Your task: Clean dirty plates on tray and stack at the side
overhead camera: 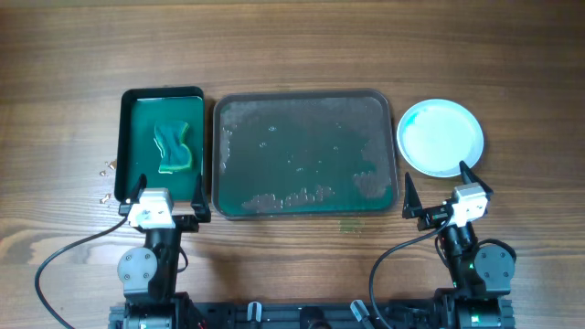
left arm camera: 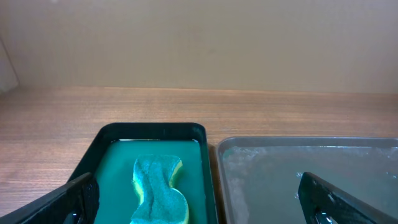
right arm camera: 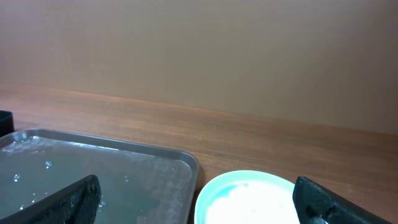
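Note:
The large dark grey-green tray [overhead camera: 304, 102] lies mid-table, holding foamy water and no plates; it shows in the left wrist view [left arm camera: 311, 155] and right wrist view [right arm camera: 93, 155]. A stack of plates [overhead camera: 440, 137], pale blue on top, sits to the tray's right, also in the right wrist view [right arm camera: 249, 199]. I cannot tell how many plates are in the stack. My left gripper [overhead camera: 165, 199] is open and empty at the near edge of the small green tray. My right gripper [overhead camera: 441, 195] is open and empty just in front of the plates.
A narrow bright green tray [overhead camera: 137, 128] left of the big tray holds a blue-green sponge [overhead camera: 175, 146], also in the left wrist view [left arm camera: 160, 190]. Small drops of water lie on the wood to its left. A green smear [overhead camera: 350, 223] marks the table.

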Controlling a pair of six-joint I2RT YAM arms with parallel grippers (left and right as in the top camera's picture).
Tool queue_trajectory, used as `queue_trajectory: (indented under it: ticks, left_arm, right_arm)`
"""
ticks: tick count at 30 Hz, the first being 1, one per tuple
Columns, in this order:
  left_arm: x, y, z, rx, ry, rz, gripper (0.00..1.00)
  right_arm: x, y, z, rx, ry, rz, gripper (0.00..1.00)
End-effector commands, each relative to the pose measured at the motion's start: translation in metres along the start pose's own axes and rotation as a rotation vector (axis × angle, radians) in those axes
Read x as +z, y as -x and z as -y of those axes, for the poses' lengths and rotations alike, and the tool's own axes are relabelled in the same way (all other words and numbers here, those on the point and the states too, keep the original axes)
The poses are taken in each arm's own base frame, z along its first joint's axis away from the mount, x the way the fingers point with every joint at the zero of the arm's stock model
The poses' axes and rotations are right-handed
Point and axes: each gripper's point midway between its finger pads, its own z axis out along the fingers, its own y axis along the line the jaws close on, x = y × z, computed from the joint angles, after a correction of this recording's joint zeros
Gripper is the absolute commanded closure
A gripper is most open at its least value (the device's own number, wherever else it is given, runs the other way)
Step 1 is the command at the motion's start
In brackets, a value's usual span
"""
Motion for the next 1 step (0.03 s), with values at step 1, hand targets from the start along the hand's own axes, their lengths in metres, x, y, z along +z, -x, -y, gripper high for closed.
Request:
queue_trajectory:
  ticks: [1]
  left_arm:
    - [0.0002,-0.0026,-0.0022,-0.013,0.014,-0.001,0.0]
  right_arm:
    - [-0.0002,0.0008,0.0005,-0.008,-0.005,0.006,0.0]
